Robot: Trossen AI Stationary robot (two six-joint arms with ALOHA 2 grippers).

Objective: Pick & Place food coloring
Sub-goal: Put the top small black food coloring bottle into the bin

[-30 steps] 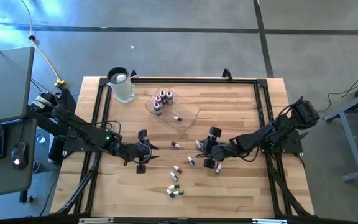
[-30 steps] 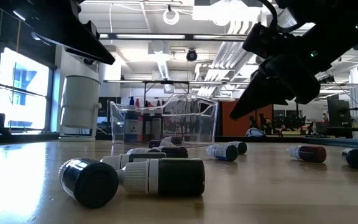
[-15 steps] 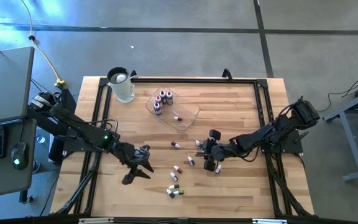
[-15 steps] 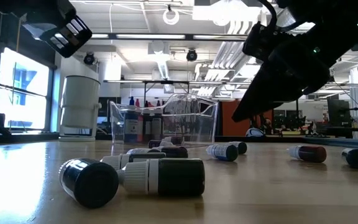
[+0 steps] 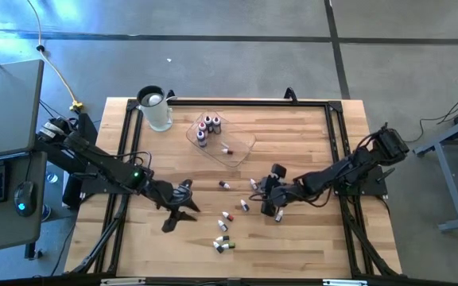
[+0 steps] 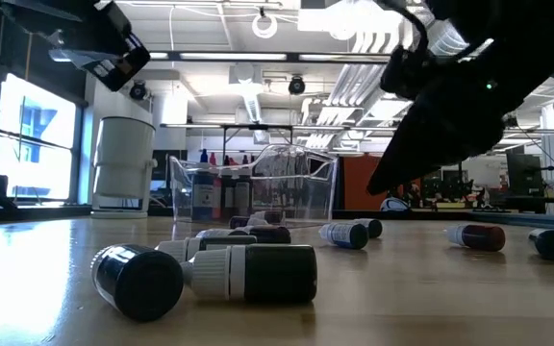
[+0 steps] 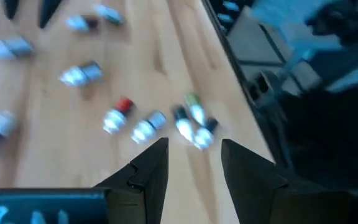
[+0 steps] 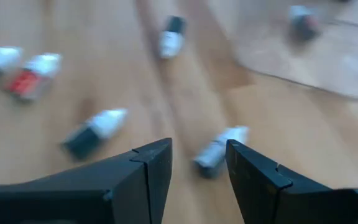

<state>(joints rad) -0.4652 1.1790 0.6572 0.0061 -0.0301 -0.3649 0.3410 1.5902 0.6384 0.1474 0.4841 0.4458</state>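
Note:
Several food coloring bottles [image 5: 227,215] lie on their sides across the table's middle and near part; two dark ones [image 6: 248,274] lie closest to the low camera. Others stand in the clear tray [image 5: 241,147], and one more [image 5: 227,149] lies there. My left gripper [image 5: 183,204] hovers open to the left of the loose bottles, and its wrist view shows a cluster of them [image 7: 191,121] ahead of the fingers. My right gripper [image 5: 270,192] is open over the right-hand bottles. One whitish-capped bottle [image 8: 219,146] shows just past its fingertips [image 8: 157,155], untouched.
A white jug [image 5: 156,109] stands at the table's far left, beyond the tray. Black rails [image 5: 237,102] frame the tabletop. Bare wood lies near the right edge [image 5: 316,238] and the near left [image 5: 141,246]. A desk with a keyboard sits left of the table.
My left gripper has turned at the wrist and shifted slightly toward the near edge, now pointing toward the loose bottles. My right gripper has stayed almost in place over the right-hand bottles. No bottle has moved.

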